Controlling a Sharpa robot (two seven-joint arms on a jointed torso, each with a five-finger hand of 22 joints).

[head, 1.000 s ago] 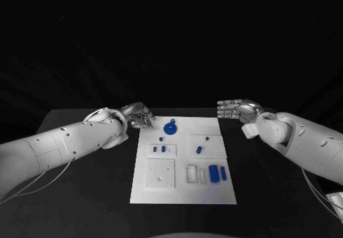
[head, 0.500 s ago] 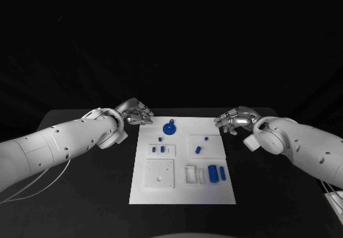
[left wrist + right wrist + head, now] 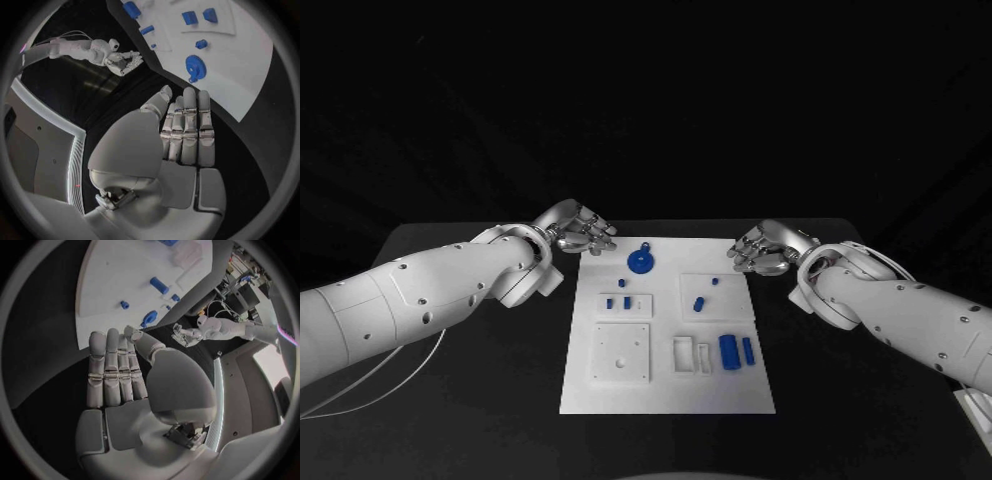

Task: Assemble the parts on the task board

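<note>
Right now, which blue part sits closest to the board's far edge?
The round blue wheel, alone at the far end between both hands; the other blue parts lie nearer the robot.

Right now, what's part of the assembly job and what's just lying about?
Job: task board; blue gear-like part; blue cylinders; small blue parts; left robot hand and right robot hand, both empty.
Lying about: black table; pale cable.

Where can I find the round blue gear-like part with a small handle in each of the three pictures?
Head view: the round blue gear-like part lies at the far end of the white task board, between the robot hands.
Left wrist view: it lies beyond the fingertips.
Right wrist view: it lies near the board edge.
Shared landmark: the white task board.
</note>
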